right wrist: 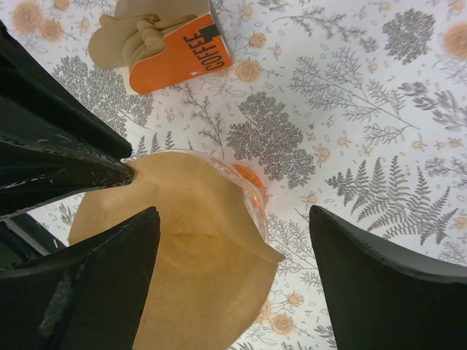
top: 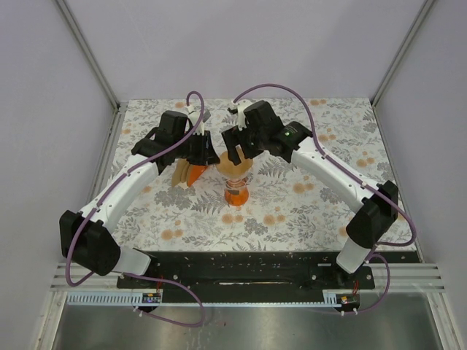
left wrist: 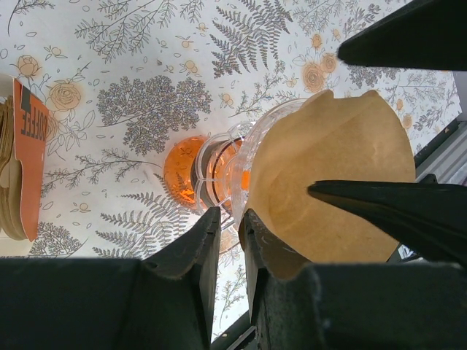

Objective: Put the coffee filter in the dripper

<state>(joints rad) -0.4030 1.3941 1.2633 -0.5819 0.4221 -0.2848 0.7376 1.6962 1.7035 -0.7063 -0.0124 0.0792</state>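
The coffee filter [top: 235,169] is spread into a cone and sits in the top of the dripper [top: 236,194], which stands upright mid-table on its orange base. In the left wrist view the filter [left wrist: 328,160] fills the clear ribbed funnel [left wrist: 219,171]. My left gripper [left wrist: 230,222] is at the filter's left edge. Its jaws are a narrow gap apart and have nothing between them. My right gripper [right wrist: 235,219] is open over the filter [right wrist: 197,240]: one finger is over the paper, the other is outside the dripper's rim [right wrist: 255,197].
A thick bundle of brown filters in an orange "COFFEE" holder [top: 188,173] lies just left of the dripper, under my left arm. It also shows in the left wrist view [left wrist: 29,164] and the right wrist view [right wrist: 171,47]. A floral cloth [top: 306,211] covers the table.
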